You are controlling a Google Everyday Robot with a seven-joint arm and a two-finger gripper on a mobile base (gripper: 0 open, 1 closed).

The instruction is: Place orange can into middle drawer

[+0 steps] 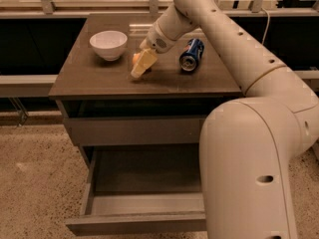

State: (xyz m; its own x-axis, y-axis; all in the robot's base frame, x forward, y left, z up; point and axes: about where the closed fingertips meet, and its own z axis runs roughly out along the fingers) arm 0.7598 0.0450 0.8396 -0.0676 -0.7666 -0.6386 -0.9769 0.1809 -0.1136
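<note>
The orange can (135,58) is a small orange ball on the dark tabletop, just right of the white bowl; only a sliver of it shows. My gripper (141,64), pale yellow at the end of the white arm, is down on the tabletop right over the ball and covers most of it. The middle drawer (144,176) is pulled open below and nothing shows inside it. The white arm hides its right part.
A white bowl (108,44) stands at the table's back left. A blue soda can (191,55) lies on its side right of the gripper. The upper drawer (134,130) under the tabletop is closed. The robot's white body (249,173) fills the lower right.
</note>
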